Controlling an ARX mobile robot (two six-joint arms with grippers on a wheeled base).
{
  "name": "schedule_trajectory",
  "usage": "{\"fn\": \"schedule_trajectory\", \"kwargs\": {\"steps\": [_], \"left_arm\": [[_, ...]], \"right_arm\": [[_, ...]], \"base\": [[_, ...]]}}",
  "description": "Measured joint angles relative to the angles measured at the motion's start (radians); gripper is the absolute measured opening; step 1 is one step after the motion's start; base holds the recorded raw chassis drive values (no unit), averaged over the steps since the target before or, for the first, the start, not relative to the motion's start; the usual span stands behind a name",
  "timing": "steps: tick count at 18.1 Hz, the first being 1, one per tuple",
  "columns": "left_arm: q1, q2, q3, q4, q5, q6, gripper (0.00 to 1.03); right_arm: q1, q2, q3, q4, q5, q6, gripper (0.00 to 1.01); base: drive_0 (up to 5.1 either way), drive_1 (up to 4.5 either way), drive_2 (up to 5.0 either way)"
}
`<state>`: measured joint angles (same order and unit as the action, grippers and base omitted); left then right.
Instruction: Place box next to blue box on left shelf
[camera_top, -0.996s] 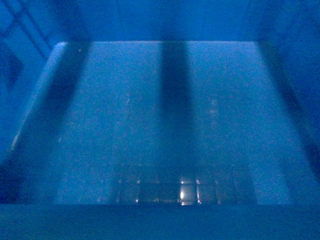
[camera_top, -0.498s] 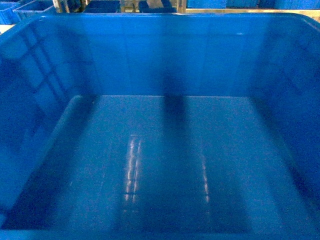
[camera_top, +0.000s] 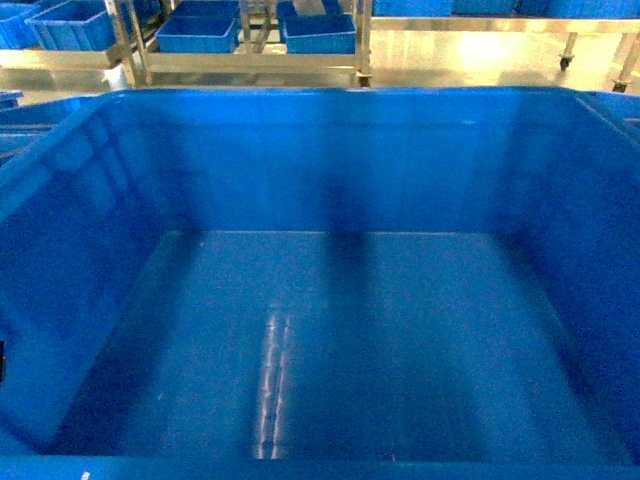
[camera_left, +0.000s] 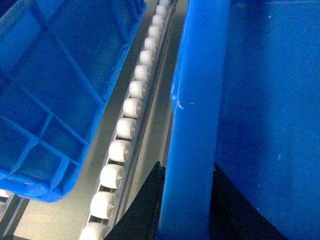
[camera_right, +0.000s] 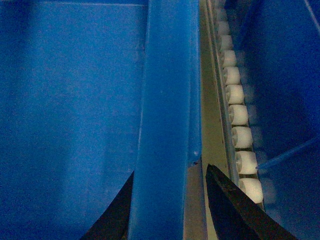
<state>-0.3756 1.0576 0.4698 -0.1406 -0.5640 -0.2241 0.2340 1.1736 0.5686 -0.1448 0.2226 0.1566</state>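
Observation:
The box (camera_top: 320, 330), a deep bright-blue crate, fills the head view, and I look down into its empty inside. In the left wrist view my left gripper (camera_left: 187, 167) is shut on the box's left rim (camera_left: 195, 90), one black finger pressed to each side. In the right wrist view my right gripper (camera_right: 170, 170) straddles the right rim (camera_right: 167, 75). Its inner finger touches the wall, while a gap shows between the rim and its outer finger (camera_right: 225, 200), so it is open. Another blue box (camera_left: 50, 90) with ribbed walls sits just left of the box.
White roller tracks run along both sides of the box (camera_left: 132, 107) (camera_right: 237, 115). A further blue container (camera_right: 285, 75) stands beyond the right track. Behind the box, metal racks (camera_top: 250, 60) carry shallow blue trays (camera_top: 200, 35).
In the head view the box has dropped lower: its far rim moved down, and the racks and trays behind it have come into sight. The picture has also brightened.

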Motion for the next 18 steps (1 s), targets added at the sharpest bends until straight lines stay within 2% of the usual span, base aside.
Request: {"fn": "schedule_trajectory", "kwargs": {"steps": [5,6,7,9,10,11,12,13,14,15,16,17,18], "left_arm": [[0.004,0.008,-0.006,0.006,0.011,-0.01,0.18],[0.003,0.008,-0.006,0.007,0.011,-0.014,0.19],[-0.006,0.008,-0.006,0.008,-0.014,-0.037,0.25],[-0.022,0.005,0.005,0.036,-0.081,-0.066,0.37],[-0.022,-0.007,0.019,0.059,-0.092,-0.07,0.44],[-0.022,-0.024,0.031,0.078,-0.117,-0.07,0.5],[-0.02,-0.047,0.039,0.12,-0.188,-0.068,0.57],[-0.013,-0.076,0.051,0.167,-0.223,-0.065,0.65],[-0.009,-0.099,0.063,0.207,-0.253,-0.06,0.71],[-0.024,-0.123,0.078,0.273,-0.271,-0.039,0.82],[-0.041,-0.127,0.086,0.316,-0.275,-0.013,0.92],[-0.058,-0.126,0.086,0.341,-0.286,0.024,0.99],[-0.06,-0.126,0.086,0.353,-0.302,0.033,0.97]], "right_arm": [[-0.021,0.016,-0.017,0.023,-0.014,0.004,0.32],[-0.028,0.016,-0.017,0.024,-0.022,0.008,0.33],[-0.032,0.014,-0.016,0.026,-0.017,0.016,0.38],[-0.023,0.006,-0.017,0.029,0.053,0.043,0.54],[-0.025,0.0,-0.016,0.039,0.073,0.064,0.61],[-0.025,-0.012,-0.014,0.042,0.105,0.08,0.66],[-0.028,-0.033,-0.006,0.054,0.15,0.091,0.74],[-0.04,-0.058,0.004,0.063,0.18,0.096,0.81],[-0.047,-0.09,0.02,0.092,0.239,0.103,0.89],[-0.05,-0.131,0.062,0.145,0.267,0.105,0.99],[-0.024,-0.165,0.098,0.191,0.278,0.1,0.98],[0.019,-0.183,0.107,0.219,0.283,0.076,0.98],[0.045,-0.18,0.103,0.23,0.283,0.068,0.98]], "base": [[0.0,0.0,0.0],[0.0,0.0,0.0],[0.0,0.0,0.0],[0.0,0.0,0.0],[0.0,0.0,0.0],[0.0,0.0,0.0],[0.0,0.0,0.0],[0.0,0.0,0.0],[0.0,0.0,0.0],[0.0,0.0,0.0],[0.0,0.0,0.0],[0.0,0.0,0.0],[0.0,0.0,0.0]]}}
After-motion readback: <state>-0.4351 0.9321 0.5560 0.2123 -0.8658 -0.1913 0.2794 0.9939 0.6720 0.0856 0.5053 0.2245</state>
